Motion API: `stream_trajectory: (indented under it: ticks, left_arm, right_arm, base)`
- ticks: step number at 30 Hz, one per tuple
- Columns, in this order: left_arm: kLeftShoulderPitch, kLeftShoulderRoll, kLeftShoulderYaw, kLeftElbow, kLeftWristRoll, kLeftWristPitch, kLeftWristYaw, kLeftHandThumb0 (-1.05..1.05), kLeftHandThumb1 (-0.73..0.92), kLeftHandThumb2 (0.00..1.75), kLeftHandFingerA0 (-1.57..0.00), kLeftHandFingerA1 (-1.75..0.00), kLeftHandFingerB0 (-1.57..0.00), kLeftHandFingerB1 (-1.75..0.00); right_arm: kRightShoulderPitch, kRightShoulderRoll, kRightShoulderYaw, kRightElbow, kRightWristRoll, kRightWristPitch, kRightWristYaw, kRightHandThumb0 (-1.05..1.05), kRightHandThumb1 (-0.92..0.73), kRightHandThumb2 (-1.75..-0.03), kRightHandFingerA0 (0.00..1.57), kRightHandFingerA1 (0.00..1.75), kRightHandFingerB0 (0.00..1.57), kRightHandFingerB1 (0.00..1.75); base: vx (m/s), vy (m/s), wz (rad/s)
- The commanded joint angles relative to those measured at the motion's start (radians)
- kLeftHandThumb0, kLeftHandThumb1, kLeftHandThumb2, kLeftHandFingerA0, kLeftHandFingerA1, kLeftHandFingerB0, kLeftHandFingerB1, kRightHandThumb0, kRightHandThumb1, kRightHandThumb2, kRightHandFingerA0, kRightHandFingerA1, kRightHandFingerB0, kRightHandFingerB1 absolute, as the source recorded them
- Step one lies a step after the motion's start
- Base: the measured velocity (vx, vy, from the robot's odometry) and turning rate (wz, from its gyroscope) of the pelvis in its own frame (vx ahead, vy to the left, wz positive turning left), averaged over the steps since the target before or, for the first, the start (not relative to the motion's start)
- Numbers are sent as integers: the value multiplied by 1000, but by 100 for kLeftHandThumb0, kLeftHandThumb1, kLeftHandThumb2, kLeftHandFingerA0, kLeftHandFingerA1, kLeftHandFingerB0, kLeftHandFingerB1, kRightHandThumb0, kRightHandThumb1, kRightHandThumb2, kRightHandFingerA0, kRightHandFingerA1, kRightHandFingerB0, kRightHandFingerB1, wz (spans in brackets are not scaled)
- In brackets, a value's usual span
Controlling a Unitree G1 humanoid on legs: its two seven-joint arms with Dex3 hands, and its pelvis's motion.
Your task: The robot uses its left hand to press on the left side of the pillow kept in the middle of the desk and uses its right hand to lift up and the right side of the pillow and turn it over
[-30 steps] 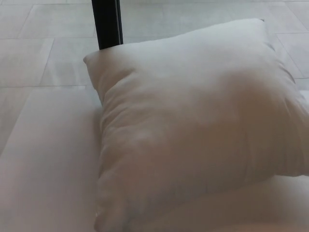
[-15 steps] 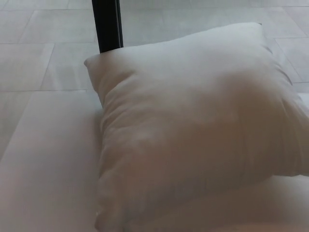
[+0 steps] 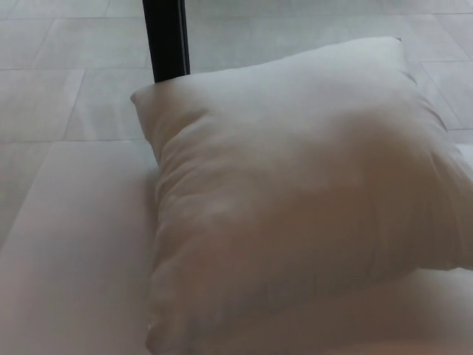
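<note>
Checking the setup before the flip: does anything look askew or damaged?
Nothing looks damaged. The white pillow lies turned at an angle on the desk, a far corner by a black post. Neither hand is in view.

No readable text anywhere.
The pillow (image 3: 295,200) is plain white with no label, tag or print showing; the desk (image 3: 66,251) under it, the tiled floor (image 3: 66,89) beyond and the black post (image 3: 165,37) at the top carry no letters, numbers, brand marks or signs.
</note>
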Motion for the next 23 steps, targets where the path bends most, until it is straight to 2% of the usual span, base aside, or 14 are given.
stream_trajectory:
  ticks: [1, 2, 4, 5, 6, 7, 9, 10, 12, 13, 15, 16, 17, 23]
  left_arm:
    - [43, 99, -163, 34, 194, -219, -30, -47, 35, 54, -87, -132, -45, -68]
    - [44, 102, -186, 38, 212, -231, -14, -50, 34, 55, -86, -135, -47, -68]
    - [53, 103, -221, 44, 244, -286, 16, -51, 34, 52, -84, -125, -50, -68]
    - [58, 103, -236, 42, 261, -304, 44, -56, 35, 53, -77, -116, -55, -67]
    - [65, 93, -239, 63, 277, -387, 86, -64, 38, 53, -71, -105, -59, -70]
    - [65, 94, -243, 66, 275, -389, 87, -64, 38, 53, -71, -105, -59, -70]
    - [17, 64, -216, 129, 240, -530, 90, -75, 40, 55, -49, -73, -71, -77]
    - [-8, 59, -199, 148, 220, -534, 105, -71, 26, 79, -50, -72, -76, -77]
    - [-13, 61, -200, 155, 217, -537, 108, -71, 26, 79, -50, -72, -76, -77]
    - [-21, 58, -203, 160, 221, -546, 134, -72, 25, 84, -79, -94, -82, -79]
    - [-32, 67, -223, 166, 240, -525, 167, -83, 25, 83, -56, -81, -80, -80]
    - [-33, 74, -242, 153, 252, -495, 167, -71, 39, 56, -84, -124, -71, -82]
    - [-25, 70, -236, 138, 238, -474, 155, -74, 39, 54, -90, -134, -69, -78]
    - [-31, 77, -247, 178, 222, -499, 125, -76, 40, 53, -83, -110, -64, -75]
  right_arm:
    - [27, 39, 208, 25, -167, -299, -127, -47, -26, -81, 144, 146, 39, 72]
    - [35, 38, 248, 24, -198, -323, -148, -52, -42, -58, 116, 168, 39, 71]
    - [51, 38, 302, 29, -231, -371, -167, -53, -44, -54, 114, 164, 45, 69]
    - [56, 42, 309, 21, -227, -376, -169, -53, -46, -59, 68, 150, 48, 70]
    - [79, 59, 299, -28, -211, -395, -174, -53, -50, -54, 38, 100, 51, 77]
    - [94, 68, 305, -56, -214, -401, -185, -56, -51, -55, 31, 91, 50, 79]
    - [102, 68, 330, -53, -228, -421, -211, -55, -52, -55, 37, 93, 50, 76]
    - [77, 53, 346, -1, -234, -413, -230, -48, -48, -55, 42, 88, 51, 73]
    - [74, 51, 352, 7, -231, -414, -233, -48, -48, -55, 42, 88, 51, 73]
    - [71, 48, 359, 22, -228, -422, -235, -49, -49, -55, 50, 91, 56, 71]
    - [73, 46, 362, 40, -223, -445, -243, -44, -48, -54, 56, 93, 61, 75]
    - [66, 42, 369, 60, -225, -455, -260, -44, -49, -54, 65, 88, 61, 71]
    - [66, 39, 380, 73, -233, -473, -267, -41, -49, -54, 66, 83, 64, 70]
    - [50, 31, 410, 102, -219, -472, -279, -42, -47, -53, 75, 91, 62, 61]
  base:
    - [0, 0, 0]
    - [0, 0, 0]
    - [0, 0, 0]
    - [0, 0, 0]
    - [0, 0, 0]
    - [0, 0, 0]
    - [0, 0, 0]
    - [0, 0, 0]
    - [0, 0, 0]
    - [0, 0, 0]
    - [0, 0, 0]
    - [0, 0, 0]
    - [0, 0, 0]
    - [0, 0, 0]
